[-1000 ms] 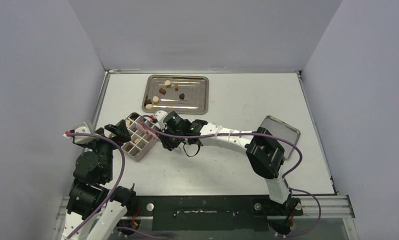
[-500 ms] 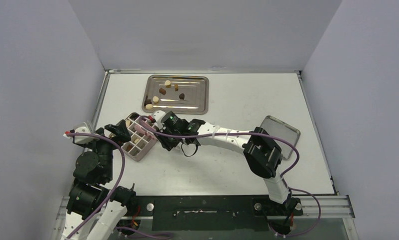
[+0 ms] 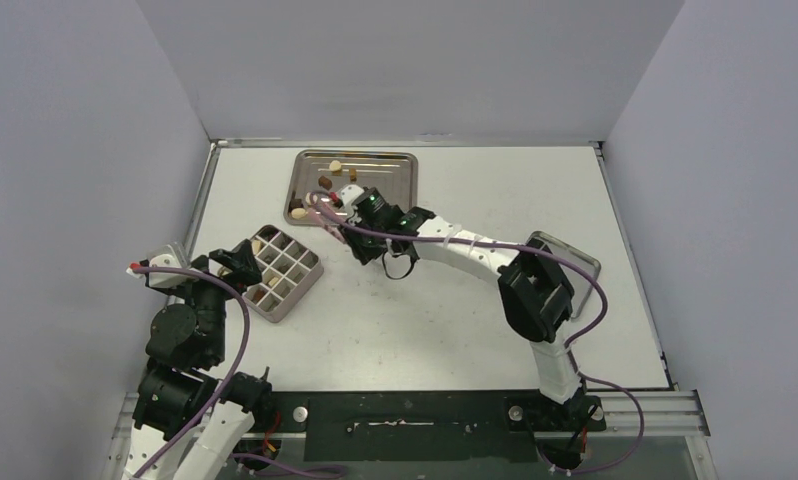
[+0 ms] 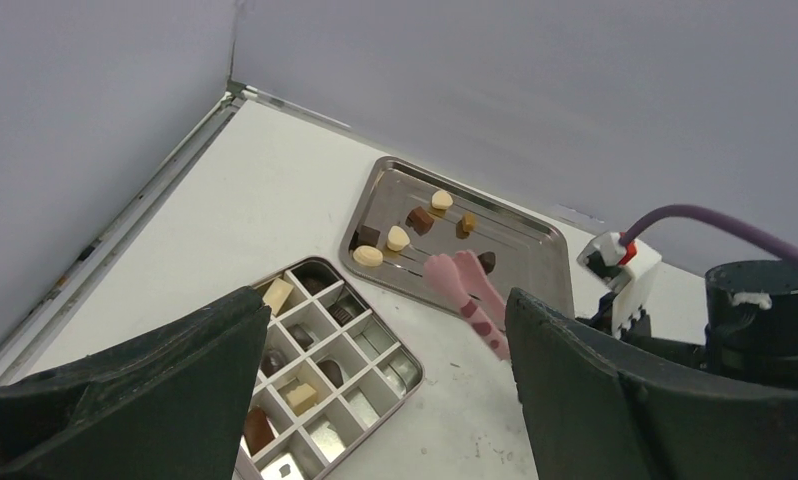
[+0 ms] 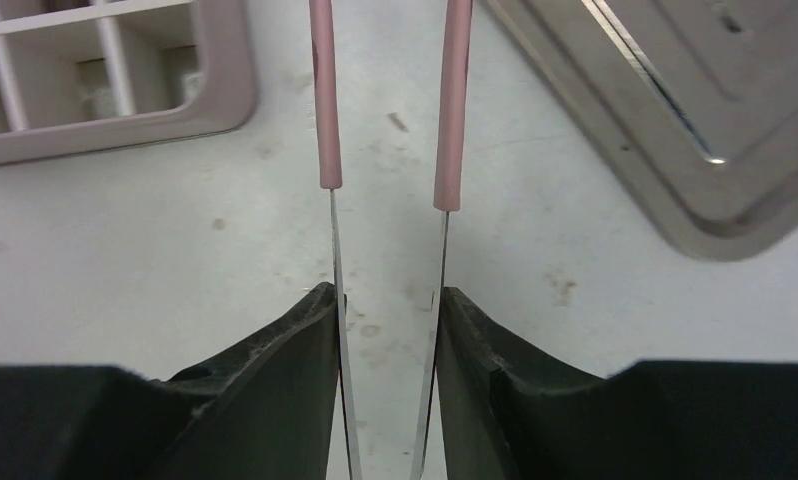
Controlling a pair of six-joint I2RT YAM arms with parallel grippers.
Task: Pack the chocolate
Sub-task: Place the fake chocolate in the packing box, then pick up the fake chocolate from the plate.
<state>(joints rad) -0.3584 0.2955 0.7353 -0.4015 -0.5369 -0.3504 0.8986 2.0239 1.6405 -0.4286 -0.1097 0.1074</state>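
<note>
Several small chocolate pieces (image 3: 333,167) in cream and brown lie on the steel tray (image 3: 400,190) at the back; they also show in the left wrist view (image 4: 398,237). More pieces (image 4: 301,396) sit in the compartments of the divided box (image 3: 306,279). My right gripper (image 3: 352,232) is shut on the pink tongs (image 3: 322,207), whose tips hang over the tray's near left edge. In the right wrist view the tongs' arms (image 5: 323,100) are apart and hold nothing. My left gripper (image 3: 237,263) is open at the box's left side.
A metal lid (image 3: 575,262) lies at the right, beside the right arm's elbow. The box corner (image 5: 215,110) and the tray corner (image 5: 735,210) flank the tongs in the right wrist view. Grey walls close in the table on three sides.
My right gripper has carried the tongs from over the box up and to the right, to the tray's near edge. The left arm has not moved.
</note>
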